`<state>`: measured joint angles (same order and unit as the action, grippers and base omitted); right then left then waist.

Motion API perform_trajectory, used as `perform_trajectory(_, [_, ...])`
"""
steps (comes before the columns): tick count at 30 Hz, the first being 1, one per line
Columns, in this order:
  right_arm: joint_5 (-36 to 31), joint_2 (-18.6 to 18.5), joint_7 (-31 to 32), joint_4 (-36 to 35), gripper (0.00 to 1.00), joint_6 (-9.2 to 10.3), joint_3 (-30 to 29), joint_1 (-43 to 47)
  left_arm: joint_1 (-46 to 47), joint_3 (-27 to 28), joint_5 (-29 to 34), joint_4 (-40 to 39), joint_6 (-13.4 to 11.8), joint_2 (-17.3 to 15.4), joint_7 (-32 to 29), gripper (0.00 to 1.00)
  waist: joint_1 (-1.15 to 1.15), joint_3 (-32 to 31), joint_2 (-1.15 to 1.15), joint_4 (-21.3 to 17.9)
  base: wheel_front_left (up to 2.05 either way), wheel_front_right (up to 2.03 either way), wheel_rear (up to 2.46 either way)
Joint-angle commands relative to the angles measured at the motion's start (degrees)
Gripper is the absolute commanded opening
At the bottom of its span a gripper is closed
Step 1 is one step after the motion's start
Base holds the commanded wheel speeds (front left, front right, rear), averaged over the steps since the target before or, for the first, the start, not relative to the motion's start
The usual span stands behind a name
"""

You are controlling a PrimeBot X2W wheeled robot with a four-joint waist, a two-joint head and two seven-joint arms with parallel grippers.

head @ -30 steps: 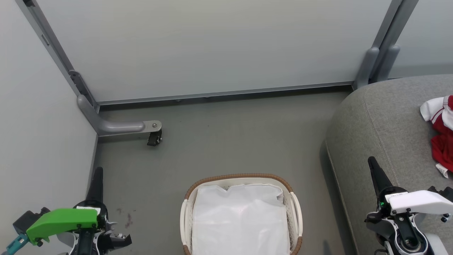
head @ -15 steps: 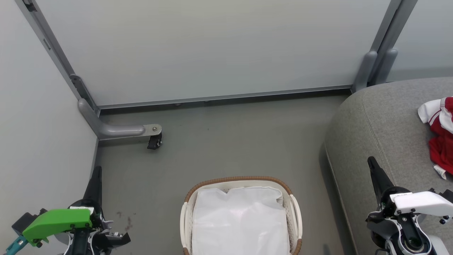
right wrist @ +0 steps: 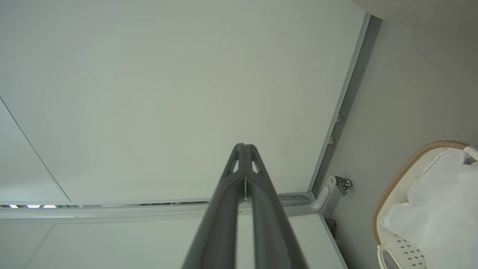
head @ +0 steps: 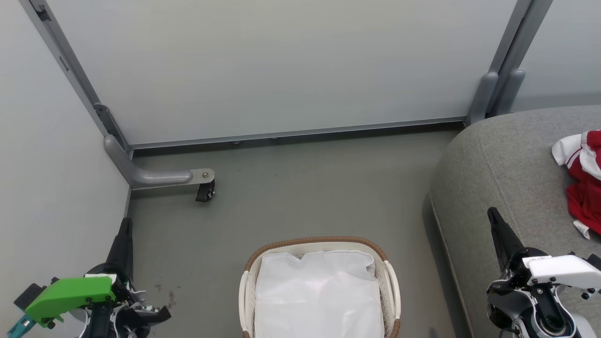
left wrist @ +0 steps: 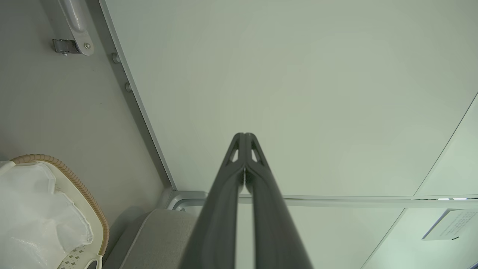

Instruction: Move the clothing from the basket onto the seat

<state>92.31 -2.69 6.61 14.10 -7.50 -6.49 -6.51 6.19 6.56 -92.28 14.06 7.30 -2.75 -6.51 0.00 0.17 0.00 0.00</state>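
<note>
The clothing (head: pixel 584 188), a soft bright red fabric garment with white trim bearing thin red stripes, lies crumpled on the seat (head: pixel 507 169), a large grey fabric-upholstered sofa with rounded edges, at the right border of the head view. The small oval basket (head: pixel 314 241) of white plastic lattice with a brown woven rim stands on the grey floor (head: pixel 305 197), apart from the seat; its plain white fabric liner (head: pixel 319 291) covers the visible interior, and the transfer is judged not yet done. Handling: the garment should be light, limp and non-fragile; it will drape and stretch rather than hold shape, and a loose end may trail or catch on the lattice. Recommended hold: pinch a raised fold of the red body, or the thicker white collar or cuff trim (the denser edge should slip less between narrow fingers). Take care not to pinch the liner together with any garment. Arm pose: the left gripper (left wrist: pixel 244 140) sits at the lower left of the head view above the floor beside the pale side panel (head: pixel 47 188), fingers pointing forward; the right gripper (right wrist: pixel 244 149) sits at the lower right, alongside the front edge of the seat, likewise pointing forward. Both pairs of long dark fingers are pressed together tip to tip, with nothing between them.
</note>
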Motion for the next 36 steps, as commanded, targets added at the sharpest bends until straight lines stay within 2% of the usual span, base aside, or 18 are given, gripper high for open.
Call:
perform_trajectory(1, [0.2, -0.4, 0.1, -0.2, 0.0, 0.02, -0.1, 0.6, 0.0, 0.1, -0.2, -0.1, 0.4, -0.3, -0.3, 0.0, 0.0, 0.0, 0.0, 0.0, 0.0, 0.0, 0.0])
perform_trajectory(36, [0.2, -0.4, 0.1, -0.2, 0.0, 0.02, -0.1, 0.6, 0.0, 0.2, -0.2, -0.1, 0.4, -0.3, -0.3, 0.0, 0.0, 0.0, 0.0, 0.0, 0.0, 0.0, 0.0])
